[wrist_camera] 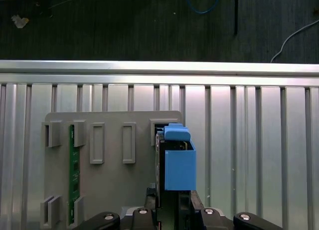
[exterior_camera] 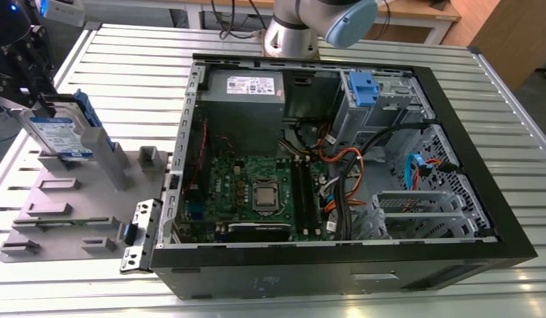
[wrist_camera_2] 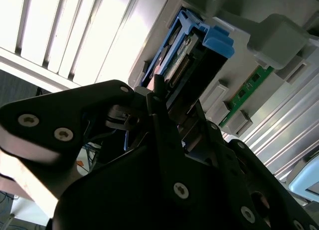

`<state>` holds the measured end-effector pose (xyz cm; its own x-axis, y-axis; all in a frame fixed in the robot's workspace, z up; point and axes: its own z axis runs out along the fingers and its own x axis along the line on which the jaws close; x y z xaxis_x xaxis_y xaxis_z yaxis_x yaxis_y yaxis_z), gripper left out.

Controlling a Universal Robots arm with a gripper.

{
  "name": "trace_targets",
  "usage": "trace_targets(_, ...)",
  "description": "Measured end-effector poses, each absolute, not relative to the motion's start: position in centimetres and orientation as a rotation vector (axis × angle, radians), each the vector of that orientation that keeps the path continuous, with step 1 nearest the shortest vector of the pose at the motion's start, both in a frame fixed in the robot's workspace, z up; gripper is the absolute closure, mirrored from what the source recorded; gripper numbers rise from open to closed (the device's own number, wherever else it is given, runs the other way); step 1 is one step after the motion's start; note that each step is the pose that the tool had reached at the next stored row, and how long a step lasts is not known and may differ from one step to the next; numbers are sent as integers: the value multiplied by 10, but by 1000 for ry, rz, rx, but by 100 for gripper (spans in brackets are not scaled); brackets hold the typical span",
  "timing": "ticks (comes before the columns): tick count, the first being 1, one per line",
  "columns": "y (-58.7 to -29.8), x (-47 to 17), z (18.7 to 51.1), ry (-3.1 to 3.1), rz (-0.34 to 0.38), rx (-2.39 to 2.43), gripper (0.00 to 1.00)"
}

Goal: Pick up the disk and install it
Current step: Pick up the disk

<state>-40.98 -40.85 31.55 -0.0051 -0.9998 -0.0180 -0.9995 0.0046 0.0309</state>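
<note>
The disk (exterior_camera: 56, 132) stands on edge, leaning, at the far-left end of a grey fixture plate (exterior_camera: 69, 205) on the exterior view's left; its white-and-blue label faces the camera and a blue bracket runs along its back. My black gripper (exterior_camera: 48, 101) sits over the disk's top end, one finger on each side, shut on it. In the first wrist view the disk (wrist_camera: 179, 165) and its blue bracket run edge-on into my gripper (wrist_camera: 174, 202). In the second wrist view my gripper (wrist_camera_2: 172, 98) clamps the end of the disk (wrist_camera_2: 192, 50).
The open computer case (exterior_camera: 485, 199) lies on the slatted table on the exterior view's right. It holds a grey power supply (exterior_camera: 246, 89), a motherboard (exterior_camera: 255, 192), cables, a blue latch (exterior_camera: 362, 89) and a metal drive cage (exterior_camera: 415, 205). A green memory stick (wrist_camera: 74, 170) stands in the fixture plate.
</note>
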Motion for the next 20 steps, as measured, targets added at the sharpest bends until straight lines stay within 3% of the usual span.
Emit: trace_targets(20,-408,-410,343,-2220,-54,2209,65)
